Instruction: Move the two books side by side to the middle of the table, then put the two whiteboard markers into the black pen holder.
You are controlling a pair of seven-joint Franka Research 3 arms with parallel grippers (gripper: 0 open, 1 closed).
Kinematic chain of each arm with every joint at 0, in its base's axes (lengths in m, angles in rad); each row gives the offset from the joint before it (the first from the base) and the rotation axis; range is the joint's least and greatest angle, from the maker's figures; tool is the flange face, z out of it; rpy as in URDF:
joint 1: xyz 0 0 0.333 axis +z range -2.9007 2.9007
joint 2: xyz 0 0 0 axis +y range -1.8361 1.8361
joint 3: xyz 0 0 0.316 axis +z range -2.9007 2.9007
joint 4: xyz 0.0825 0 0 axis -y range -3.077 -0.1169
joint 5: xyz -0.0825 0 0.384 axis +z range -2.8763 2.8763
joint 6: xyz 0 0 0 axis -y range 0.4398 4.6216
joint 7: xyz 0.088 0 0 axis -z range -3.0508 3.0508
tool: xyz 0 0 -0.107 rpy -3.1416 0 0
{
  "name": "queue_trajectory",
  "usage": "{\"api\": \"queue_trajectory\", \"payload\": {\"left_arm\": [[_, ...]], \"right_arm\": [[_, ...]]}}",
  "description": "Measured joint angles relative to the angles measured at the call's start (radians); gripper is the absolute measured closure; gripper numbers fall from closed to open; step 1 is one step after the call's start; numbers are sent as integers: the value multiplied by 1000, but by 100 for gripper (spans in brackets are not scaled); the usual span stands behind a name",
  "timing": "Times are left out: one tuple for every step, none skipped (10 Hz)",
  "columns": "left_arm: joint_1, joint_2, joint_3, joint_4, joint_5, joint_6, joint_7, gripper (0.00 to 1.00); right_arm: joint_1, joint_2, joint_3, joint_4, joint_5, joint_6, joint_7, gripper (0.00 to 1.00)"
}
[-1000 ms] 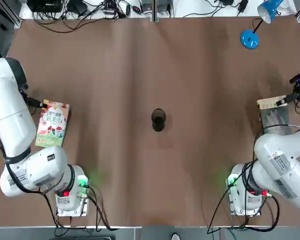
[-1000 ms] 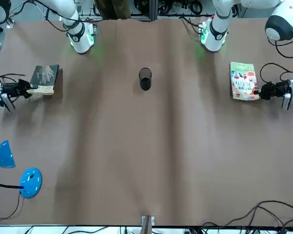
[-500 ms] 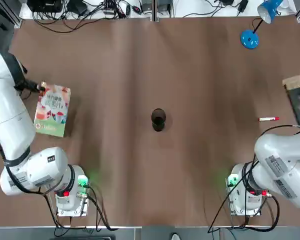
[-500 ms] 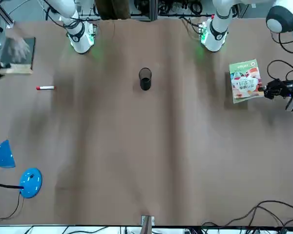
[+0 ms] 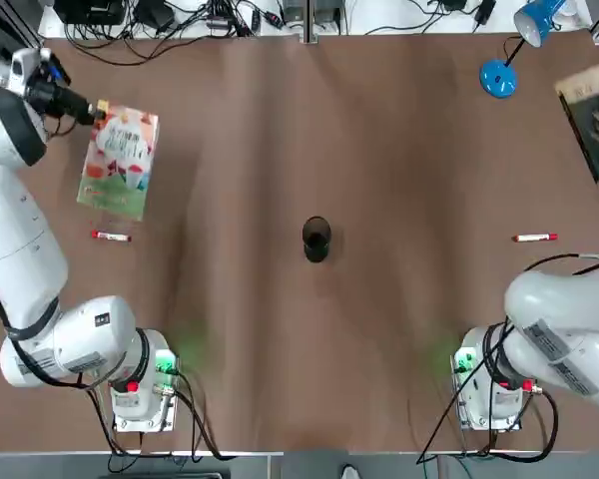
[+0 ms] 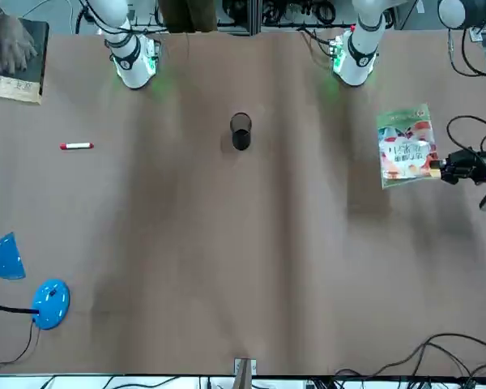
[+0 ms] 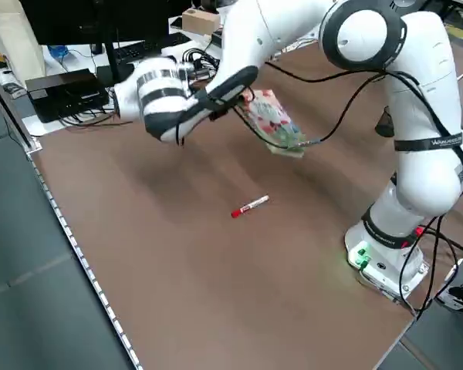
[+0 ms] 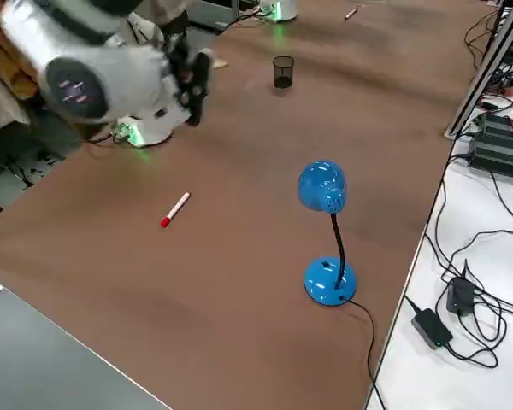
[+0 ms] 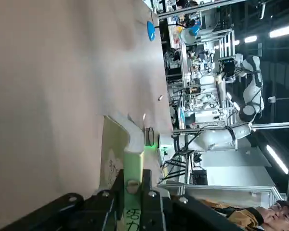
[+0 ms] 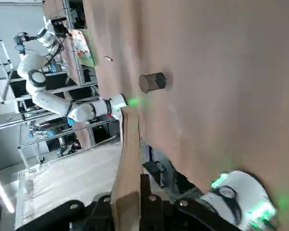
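Observation:
My left gripper (image 5: 92, 108) is shut on the edge of the colourful book (image 5: 120, 160), holding it tilted above the far left of the table (image 5: 309, 120). My right gripper (image 10: 126, 190) is shut on the dark book (image 5: 594, 120), raised at the far right edge of the top view. One red-capped marker (image 5: 111, 237) lies flat on the left side, nearer my base than the colourful book. A second marker (image 5: 535, 238) lies flat on the right. The black pen holder (image 5: 316, 239) stands upright at the table's centre, apart from everything.
A blue desk lamp (image 5: 501, 75) stands at the far right corner, close to the raised dark book. Cables and boxes (image 5: 160, 18) lie past the far edge. Both arm bases (image 5: 140, 384) sit at the near edge.
Both arms lifted their books and swung them toward the far side of the table. The two markers, hidden a second ago, now lie uncovered where the books were.

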Motion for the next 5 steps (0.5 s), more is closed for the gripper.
{"api": "queue_trajectory", "payload": {"left_arm": [[-30, 0, -36, 29, -41, 42, -94, 84], [-83, -1, -56, 49, -72, 95, -155, 84], [-138, -2, -74, 55, -110, 152, -186, 84], [-183, -1, -105, 55, -144, 216, -229, 84], [-216, 0, -141, 54, -165, 287, -281, 84]], "right_arm": [[72, 0, 1, -4, 64, 51, 94, 84], [146, 2, 2, -9, 104, 128, 160, 84], [222, 4, 3, -17, 127, 212, 194, 84], [300, 7, 3, -27, 143, 307, 226, 84], [378, 10, 3, -32, 165, 407, 263, 84]]}}
